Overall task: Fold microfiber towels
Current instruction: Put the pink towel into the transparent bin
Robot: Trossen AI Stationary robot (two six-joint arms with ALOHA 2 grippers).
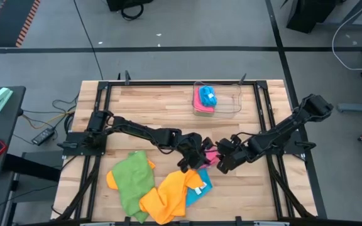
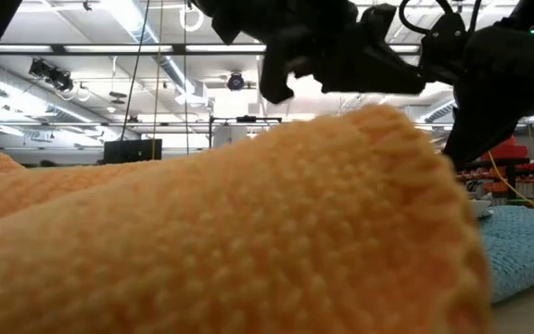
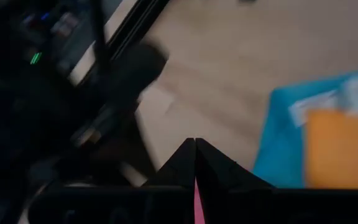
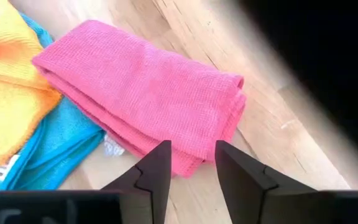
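Note:
A pink microfiber towel lies folded over on the wooden table, between my two grippers. My left gripper is at the towel's left side and is shut, with a pink sliver beyond its fingers. My right gripper is open at the towel's right side, its fingers slanting down over one folded end. A loose pile of green, orange and sky blue towels lies toward the near edge. My left gripper is shut on nothing, above the pink towel. The whole towel lies on the table. My right gripper's fingertips stand over the towel's folded end; whether they touch it cannot be told.
A clear plastic tray at the far middle holds folded pink and blue towels. In the low view the orange towel fills the foreground. Dark frame rails run along the table's sides. Bare wood lies at the far left and near right.

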